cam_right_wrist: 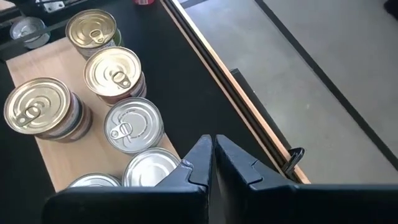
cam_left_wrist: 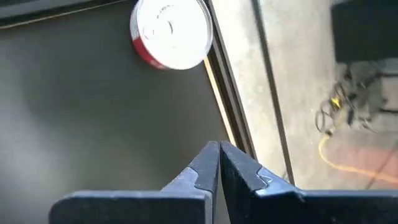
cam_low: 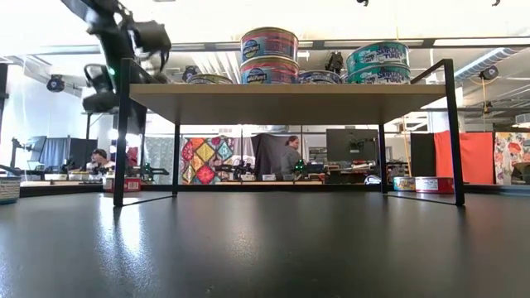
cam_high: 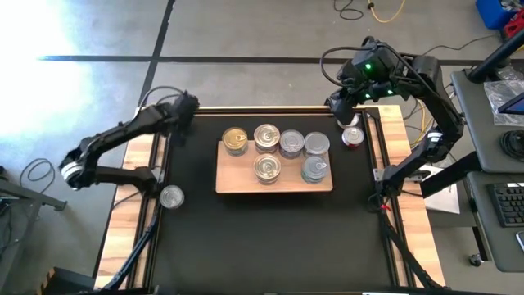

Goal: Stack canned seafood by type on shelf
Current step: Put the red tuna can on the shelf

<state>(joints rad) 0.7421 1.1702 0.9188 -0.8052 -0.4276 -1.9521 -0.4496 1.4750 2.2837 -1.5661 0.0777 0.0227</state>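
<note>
The left gripper (cam_high: 182, 106) hangs over the black mat's (cam_high: 270, 233) far left corner, fingers pressed together, empty. A lone tin (cam_high: 171, 196) sits at the mat's left edge. More than six tins (cam_high: 267, 168) crowd the shelf (cam_high: 233, 180). A red tin (cam_high: 352, 136) stands below the right gripper (cam_high: 348, 105), fingers together, empty. Open mat lies nearer.

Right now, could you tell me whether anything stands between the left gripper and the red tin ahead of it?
Nothing visible does. In the left wrist view, only bare black mat lies between the shut left gripper and the red tin, which stands near the mat's edge.
</note>
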